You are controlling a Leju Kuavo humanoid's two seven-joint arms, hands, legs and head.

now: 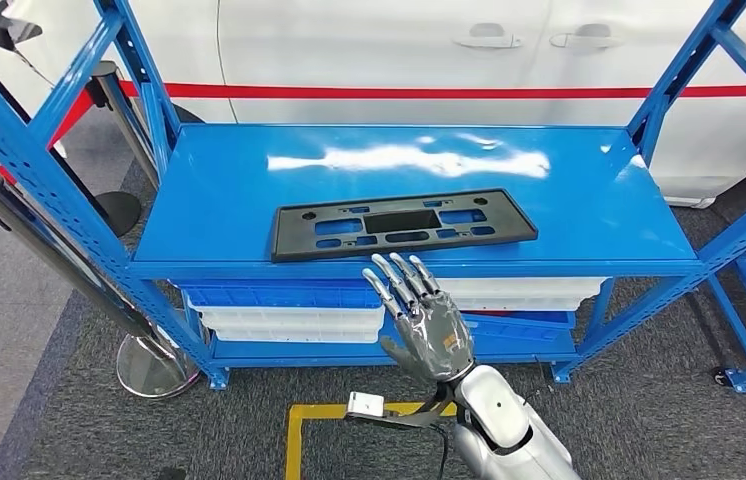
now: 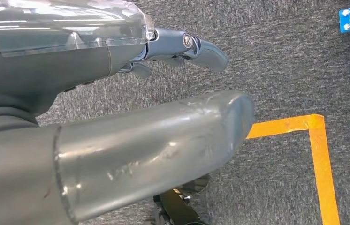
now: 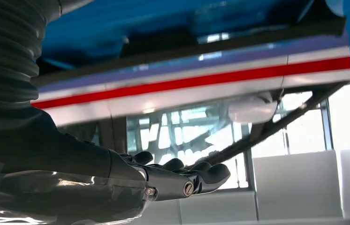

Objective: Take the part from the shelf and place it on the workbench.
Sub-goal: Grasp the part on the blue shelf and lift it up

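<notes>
On the blue shelf [image 1: 249, 200], seen from the head view, the flat black part [image 1: 401, 224] lies near the front edge. Just short of it, the right hand [image 1: 421, 315] is raised with fingers stretched out and apart, holding nothing, its tips close to the shelf edge. Down by the left wrist, the left hand [image 2: 131, 117] hangs over grey carpet and orange floor tape [image 2: 321, 159], holding nothing; how far its fingers spread I cannot tell. From the right wrist, dark fingers [image 3: 189, 178] extend straight, empty.
</notes>
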